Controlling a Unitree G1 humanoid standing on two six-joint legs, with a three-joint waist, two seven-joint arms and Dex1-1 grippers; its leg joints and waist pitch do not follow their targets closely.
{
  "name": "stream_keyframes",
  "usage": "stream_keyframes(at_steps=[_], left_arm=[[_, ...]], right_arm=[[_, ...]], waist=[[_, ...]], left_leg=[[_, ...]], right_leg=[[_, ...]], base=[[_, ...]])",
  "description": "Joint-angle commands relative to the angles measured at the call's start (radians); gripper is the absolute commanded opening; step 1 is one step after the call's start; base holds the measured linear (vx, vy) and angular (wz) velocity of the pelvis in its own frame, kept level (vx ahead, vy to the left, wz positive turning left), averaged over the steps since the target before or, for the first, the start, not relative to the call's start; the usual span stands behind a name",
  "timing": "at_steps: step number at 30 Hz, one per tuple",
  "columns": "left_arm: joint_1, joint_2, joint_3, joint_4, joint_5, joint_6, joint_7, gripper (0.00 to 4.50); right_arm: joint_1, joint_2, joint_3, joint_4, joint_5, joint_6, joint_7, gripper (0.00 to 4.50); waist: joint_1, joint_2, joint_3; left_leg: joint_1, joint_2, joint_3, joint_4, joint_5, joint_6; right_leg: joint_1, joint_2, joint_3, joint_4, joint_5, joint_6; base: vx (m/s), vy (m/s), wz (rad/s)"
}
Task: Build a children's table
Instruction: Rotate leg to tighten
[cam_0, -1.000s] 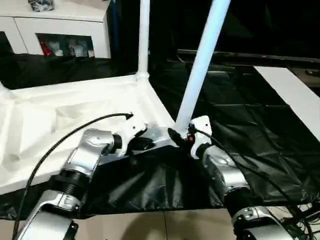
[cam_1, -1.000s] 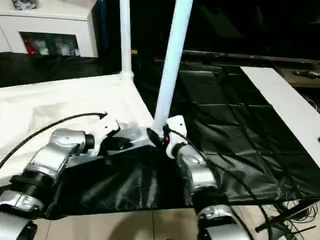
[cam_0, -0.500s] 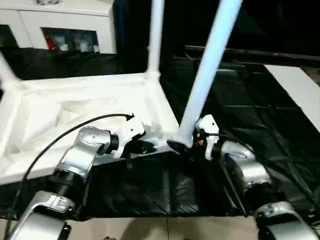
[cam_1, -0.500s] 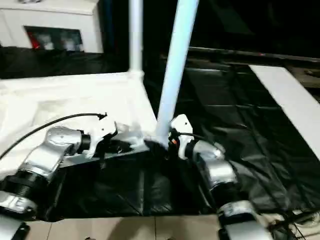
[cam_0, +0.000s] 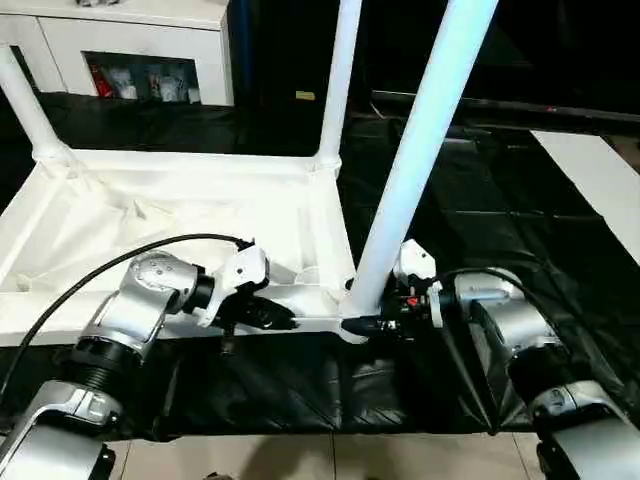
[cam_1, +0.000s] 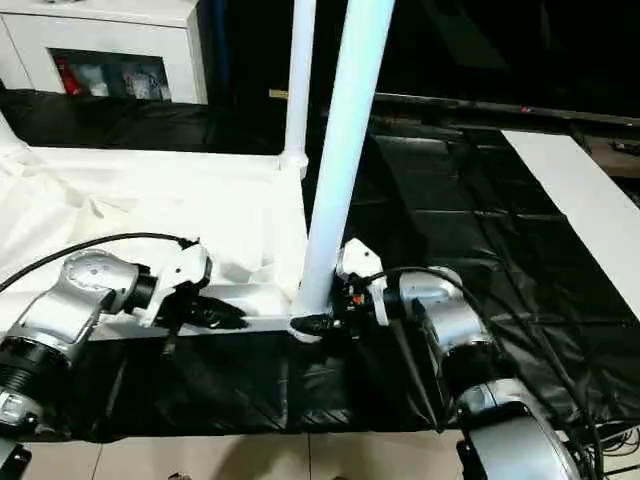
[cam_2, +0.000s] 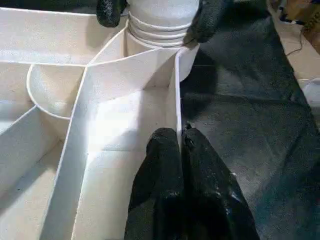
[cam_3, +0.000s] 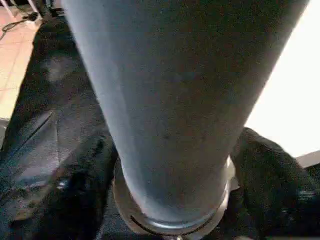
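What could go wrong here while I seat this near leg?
The near leg leans, so it may sit crooked in its corner socket. The right gripper straddles its base; whether it grips is unclear, so the leg could tip. The left gripper pinches only a thin rib of the tabletop, which could slip.

- I see the upturned children's table top (cam_0: 180, 200) in plain white, its ribs white too.
- Three legs stand in view; the nearest leg (cam_0: 420, 160) is white with a pale blue cast.
- The work table's cover (cam_0: 500, 220) is glossy black, creased.
- My forearms are silver; the fingers (cam_2: 170, 200) are black.
- A cabinet (cam_0: 130, 40) behind is white.
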Motion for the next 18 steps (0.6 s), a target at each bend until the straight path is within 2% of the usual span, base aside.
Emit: stream_keyframes(at_steps=[1, 7, 10, 11, 13, 16, 17, 18], left_arm=[[-0.007, -0.015, -0.03, 0.0, -0.027, -0.01, -0.045, 0.0], [-0.006, -0.008, -0.028, 0.007, -0.027, -0.014, -0.065, 0.0], [-0.005, -0.008, -0.028, 0.008, -0.026, -0.013, -0.059, 0.0], [-0.003, -0.02, -0.027, 0.009, -0.011, -0.003, -0.008, 0.0], [-0.004, -0.036, -0.022, 0.01, -0.001, 0.008, 0.038, 0.0], [-0.006, -0.066, -0.014, 0.011, 0.019, 0.021, 0.121, 0.0], [-0.004, -0.127, -0.008, -0.005, 0.04, 0.056, 0.235, 0.0], [-0.002, -0.144, -0.008, -0.011, 0.045, 0.068, 0.263, 0.0]], right_arm=[[-0.022, -0.004, 0.015, 0.008, -0.005, -0.015, 0.009, 3.17], [-0.017, 0.004, 0.019, 0.016, -0.001, -0.015, 0.033, 2.75], [-0.011, 0.009, 0.019, 0.015, 0.001, -0.009, 0.033, 2.72], [0.017, 0.029, 0.004, -0.001, 0.007, 0.012, -0.017, 2.7], [0.036, 0.045, -0.005, -0.012, 0.002, 0.019, -0.076, 2.7], [0.065, 0.075, -0.02, -0.027, -0.011, 0.022, -0.187, 2.69], [0.098, 0.152, -0.056, -0.045, -0.017, 0.055, -0.375, 2.69], [0.105, 0.175, -0.065, -0.048, -0.018, 0.063, -0.424, 2.69]], waist=[[0.003, 0.004, -0.056], [0.004, 0.004, -0.056], [0.004, 0.005, -0.056], [0.003, 0.008, -0.055], [0.002, 0.007, -0.054], [-0.001, 0.006, -0.05], [-0.002, 0.01, -0.045], [-0.004, 0.01, -0.039]], left_leg=[[0.0, -0.001, 0.015, -0.055, -0.114, 0.059], [0.0, -0.001, 0.016, -0.054, -0.116, 0.058], [0.0, -0.001, 0.015, -0.054, -0.121, 0.055], [0.001, -0.001, 0.014, -0.055, -0.125, 0.051], [0.0, -0.001, 0.015, -0.056, -0.129, 0.047], [0.005, -0.002, 0.012, -0.06, -0.176, 0.028], [0.007, -0.003, 0.01, -0.064, -0.207, 0.014], [0.012, -0.003, 0.01, -0.067, -0.246, -0.003]], right_leg=[[0.058, -0.063, 0.047, -0.062, -0.06, -0.241], [0.059, -0.064, 0.047, -0.062, -0.067, -0.242], [0.059, -0.064, 0.047, -0.062, -0.073, -0.241], [0.058, -0.063, 0.047, -0.063, -0.074, -0.241], [0.058, -0.064, 0.048, -0.064, -0.078, -0.24], [0.053, -0.065, 0.048, -0.075, -0.162, -0.219], [0.051, -0.066, 0.048, -0.082, -0.229, -0.202], [0.045, -0.067, 0.049, -0.094, -0.314, -0.174]], base=[[0.0, 0.0, 0.0], [0.0, 0.0, 0.0], [0.0, 0.0, 0.0], [0.0, 0.0, 0.0], [0.0, 0.0, 0.0], [0.0, 0.0, 0.0], [0.0, 0.0, 0.0], [0.0, 0.0, 0.0]])
